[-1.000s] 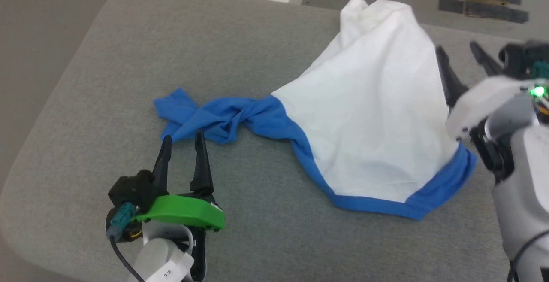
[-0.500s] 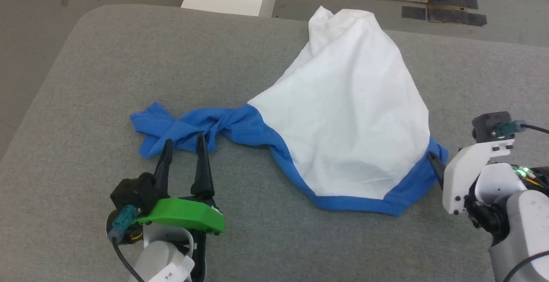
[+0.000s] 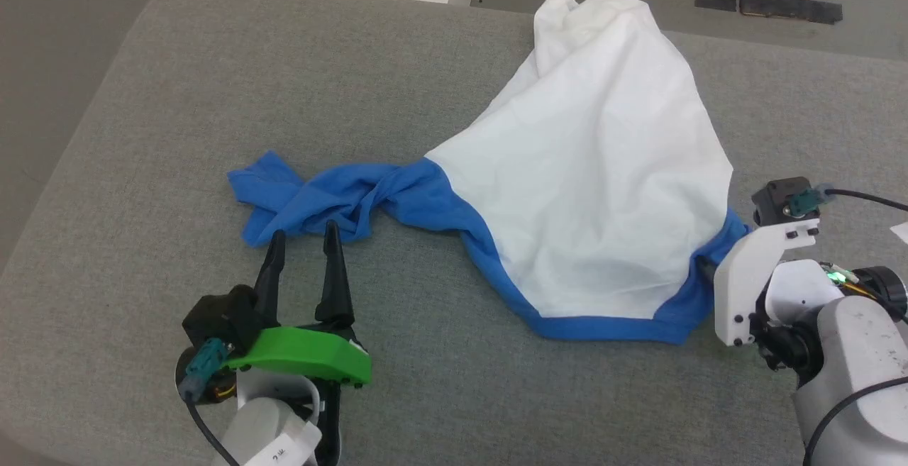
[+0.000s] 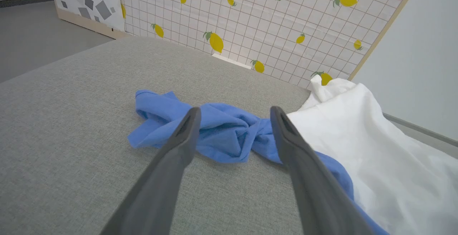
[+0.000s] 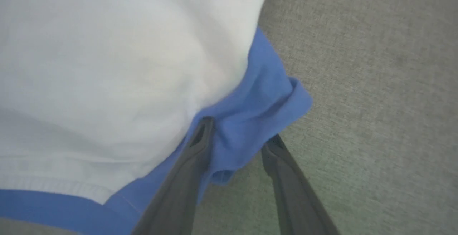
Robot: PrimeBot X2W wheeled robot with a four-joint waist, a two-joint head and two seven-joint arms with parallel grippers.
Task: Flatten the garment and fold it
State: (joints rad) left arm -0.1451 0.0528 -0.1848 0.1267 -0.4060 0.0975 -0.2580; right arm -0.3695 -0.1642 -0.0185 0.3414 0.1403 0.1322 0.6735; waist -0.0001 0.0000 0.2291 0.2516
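Garment [image 3: 603, 189] lies rumpled; left claw [image 3: 303, 233] released beside it, right claw [image 5: 239, 130] closing astride its blue corner.

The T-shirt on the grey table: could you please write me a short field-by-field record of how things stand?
T-shirt: white, crumpled, not flat, not folded
Sleeve: blue, twisted, toward the robot's left
Hem: blue band along the near edge
Left end effector: open, pointing at the sleeve, holding nothing
Right end effector: closing, fingers either side of the hem's right corner
Table: grey fabric top
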